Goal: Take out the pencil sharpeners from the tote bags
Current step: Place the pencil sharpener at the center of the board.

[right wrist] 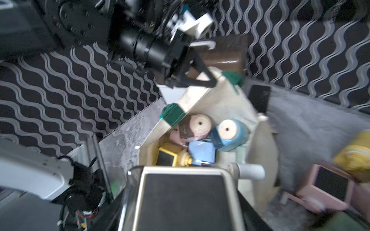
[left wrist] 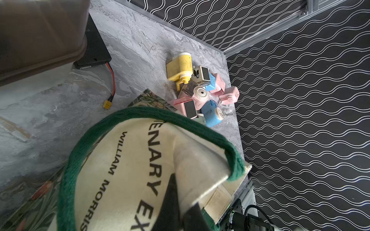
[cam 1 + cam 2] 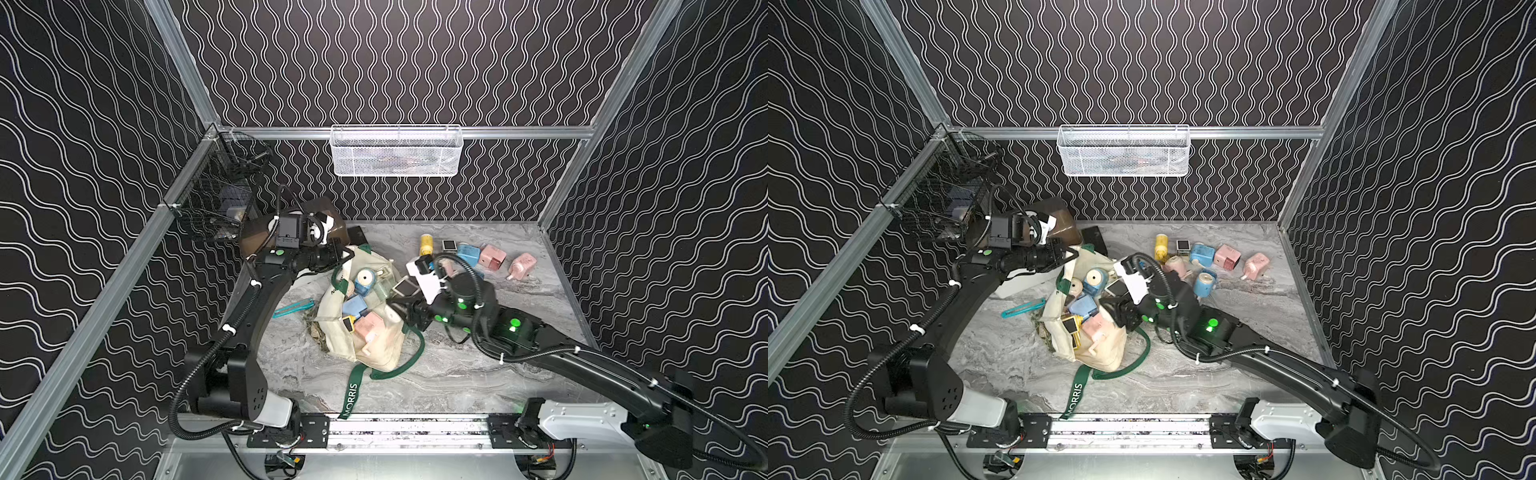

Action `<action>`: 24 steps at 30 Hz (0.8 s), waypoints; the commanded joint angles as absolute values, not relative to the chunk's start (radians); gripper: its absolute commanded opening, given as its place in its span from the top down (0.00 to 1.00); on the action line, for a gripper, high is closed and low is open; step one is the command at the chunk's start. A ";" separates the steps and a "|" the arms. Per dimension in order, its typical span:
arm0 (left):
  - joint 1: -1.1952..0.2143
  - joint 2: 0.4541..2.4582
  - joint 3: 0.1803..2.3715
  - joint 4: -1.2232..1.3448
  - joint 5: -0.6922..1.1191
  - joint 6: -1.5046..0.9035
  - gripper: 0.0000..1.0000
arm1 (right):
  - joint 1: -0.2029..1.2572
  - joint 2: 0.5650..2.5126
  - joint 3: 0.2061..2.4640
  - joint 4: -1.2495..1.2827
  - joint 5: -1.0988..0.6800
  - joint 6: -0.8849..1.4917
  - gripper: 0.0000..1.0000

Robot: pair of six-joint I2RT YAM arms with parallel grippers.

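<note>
The left gripper (image 1: 212, 83) is pinching the far rim of the cream tote bag (image 3: 376, 353). Its jaws are clamped on the canvas beside a green strap end, holding the mouth up and open. The bag is lying mid-table.

The right gripper (image 3: 402, 296) is hovering at the right side of that mouth. Its jaws are half spread around a cream pencil sharpener with a dark square face (image 1: 184, 200), and what looks like its crank stub is sticking out sideways.

Lying inside the bag are a blue round-faced sharpener (image 3: 365, 280), a blue boxy sharpener (image 3: 353, 307), a yellow sharpener (image 3: 348, 323) and a pink sharpener (image 3: 368, 326). The removed pile (image 3: 469, 254) is sitting on the table at the far right.

As I judge it, the held sharpener should rise straight up and clear the rim before travelling right, so the stub is not snagging canvas or strap. The left arm should keep the rim taut and high. The sharpener is best set down on bare table just beside the pile rather than on top, since the rounded ones look ready to roll.
</note>
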State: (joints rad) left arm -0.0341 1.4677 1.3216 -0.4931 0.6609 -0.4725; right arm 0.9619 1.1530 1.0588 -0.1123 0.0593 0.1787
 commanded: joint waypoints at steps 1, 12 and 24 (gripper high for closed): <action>-0.032 1.452 1.336 -0.408 0.695 -0.469 1.00 | 0.881 1.120 1.048 -0.185 0.249 0.254 0.50; -0.028 1.453 1.336 -0.407 0.697 -0.472 1.00 | 0.371 1.174 0.953 -0.279 0.312 0.476 0.49; -0.025 1.455 1.334 -0.403 0.701 -0.479 1.00 | 0.102 1.456 1.000 -0.277 0.257 0.561 0.50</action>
